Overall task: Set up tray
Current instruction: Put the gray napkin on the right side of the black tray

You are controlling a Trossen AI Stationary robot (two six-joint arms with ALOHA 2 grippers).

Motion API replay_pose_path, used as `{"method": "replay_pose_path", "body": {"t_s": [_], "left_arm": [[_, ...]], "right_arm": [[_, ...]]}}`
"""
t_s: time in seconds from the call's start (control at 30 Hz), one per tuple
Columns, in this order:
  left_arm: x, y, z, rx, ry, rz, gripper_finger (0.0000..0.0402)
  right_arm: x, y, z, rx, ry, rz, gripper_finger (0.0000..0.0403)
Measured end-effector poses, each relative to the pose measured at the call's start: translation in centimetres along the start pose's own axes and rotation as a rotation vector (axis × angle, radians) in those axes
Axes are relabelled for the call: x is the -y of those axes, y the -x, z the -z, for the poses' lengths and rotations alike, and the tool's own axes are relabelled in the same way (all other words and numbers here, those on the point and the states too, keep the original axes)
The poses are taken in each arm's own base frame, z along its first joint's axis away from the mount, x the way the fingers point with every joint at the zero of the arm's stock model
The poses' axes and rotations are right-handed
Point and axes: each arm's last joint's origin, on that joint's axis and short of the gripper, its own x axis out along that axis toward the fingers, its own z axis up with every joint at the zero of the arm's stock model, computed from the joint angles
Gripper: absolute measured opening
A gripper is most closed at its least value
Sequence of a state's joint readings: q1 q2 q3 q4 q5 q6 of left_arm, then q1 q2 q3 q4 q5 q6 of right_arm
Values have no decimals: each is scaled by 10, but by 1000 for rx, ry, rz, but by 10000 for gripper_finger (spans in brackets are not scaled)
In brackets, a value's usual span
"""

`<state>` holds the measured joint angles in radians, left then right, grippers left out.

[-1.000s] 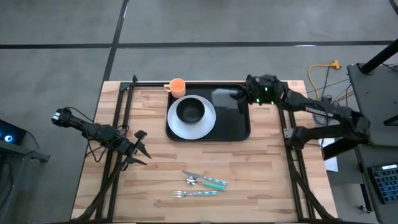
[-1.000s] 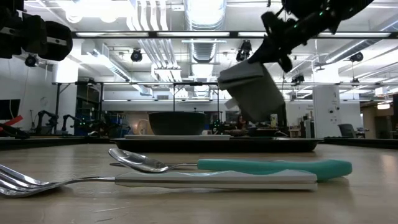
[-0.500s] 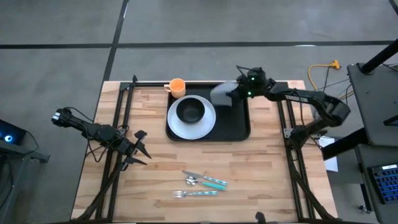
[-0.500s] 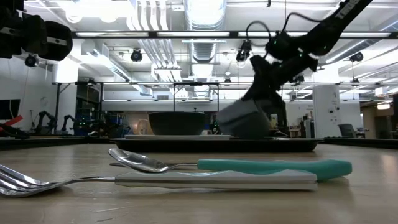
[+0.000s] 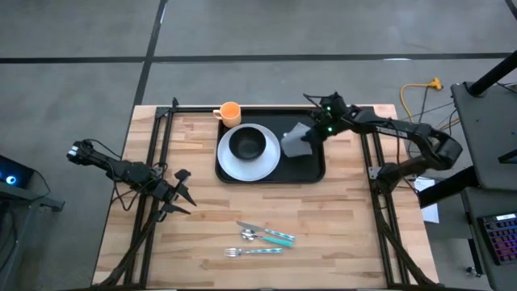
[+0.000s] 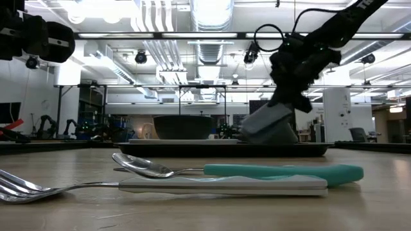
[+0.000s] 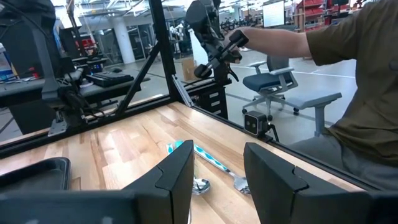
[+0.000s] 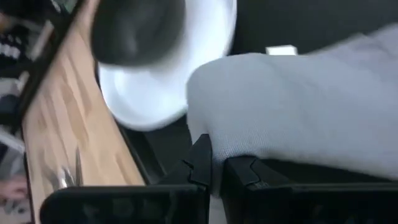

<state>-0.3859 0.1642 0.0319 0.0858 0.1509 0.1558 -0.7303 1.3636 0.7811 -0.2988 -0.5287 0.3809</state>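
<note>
The black tray (image 5: 311, 168) lies at the table's far middle. On its left part is a white plate (image 5: 262, 164) with a dark bowl (image 5: 247, 143). My right gripper (image 5: 317, 131) is over the tray's right part, shut on a grey cloth (image 5: 296, 143); the cloth also shows in the low view (image 6: 268, 123) and the right wrist view (image 8: 298, 99). My left gripper (image 5: 182, 191) waits open and empty at the table's left; it also shows in its wrist view (image 7: 217, 177). My right gripper pinches the grey cloth at its edge (image 8: 219, 144) between its two fingers; one layer or several, I cannot tell. The fingers slant down from the table's right. The cloth hangs bunched below them, and its lower part (image 6: 263, 133) rests on the tray.
An orange cup (image 5: 230, 111) stands in the tray's far left corner. A spoon (image 5: 266, 235) and a fork (image 5: 254, 251) lie near the table's front middle. A person's arm (image 7: 280, 40) and body show past the near edge in the left wrist view.
My right gripper has come down over the tray's right part with the grey cloth. The cloth hung clear and high above the tray a second ago; now it sits bunched, with its lower part on the tray.
</note>
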Motion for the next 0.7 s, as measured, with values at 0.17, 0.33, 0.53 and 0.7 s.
{"method": "replay_pose_path", "body": {"t_s": [0.17, 0.33, 0.53, 0.7], "left_arm": [[0, 0, 0, 0, 0, 0, 122], [0, 0, 0, 0, 0, 0, 122], [0, 0, 0, 0, 0, 0, 122], [0, 0, 0, 0, 0, 0, 122]], "right_arm": [[1, 10, 17, -104, -18, 44, 8], [6, 7, 24, -127, 7, 49, 8], [16, -6, 31, -189, -9, 73, 22], [23, -14, 36, -236, -13, 89, 60]]}}
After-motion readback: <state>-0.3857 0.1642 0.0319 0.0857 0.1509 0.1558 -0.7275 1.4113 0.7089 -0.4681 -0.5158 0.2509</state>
